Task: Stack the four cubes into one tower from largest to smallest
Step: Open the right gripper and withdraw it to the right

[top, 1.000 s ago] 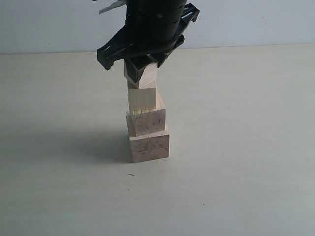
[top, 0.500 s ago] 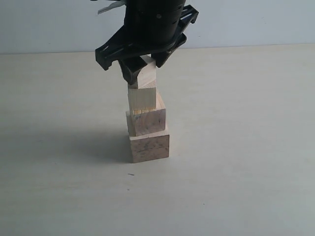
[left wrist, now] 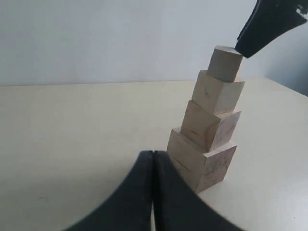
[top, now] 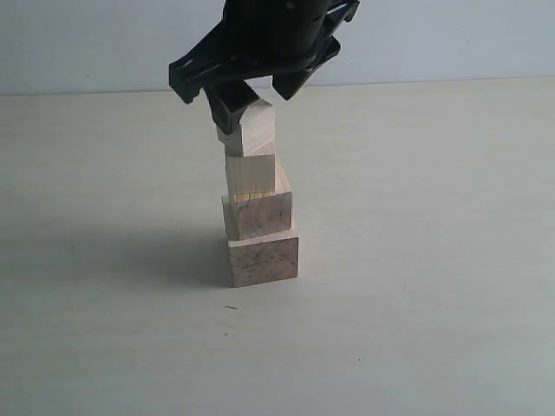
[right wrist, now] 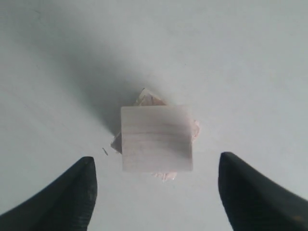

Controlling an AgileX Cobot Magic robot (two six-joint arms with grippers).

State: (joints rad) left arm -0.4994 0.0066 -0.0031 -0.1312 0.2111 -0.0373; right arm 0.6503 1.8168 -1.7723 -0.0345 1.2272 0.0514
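On top of the tower [top: 256,208], the smallest cube [top: 251,130] sits twisted against the one beneath, with all four cubes stacked on the surface [top: 416,260]. Directly above the tower hangs the right gripper [right wrist: 156,160], jaws apart, one finger [top: 227,106] close against the smallest cube's corner. Away from the tower, the left gripper [left wrist: 153,156] has its jaws together. Recommended: lift straight upward, slowly, without sideways drift, lest that finger drag the smallest cube off

Pale beige tabletop [top: 434,260], plain light grey wall [top: 87,43] behind, soft shadows
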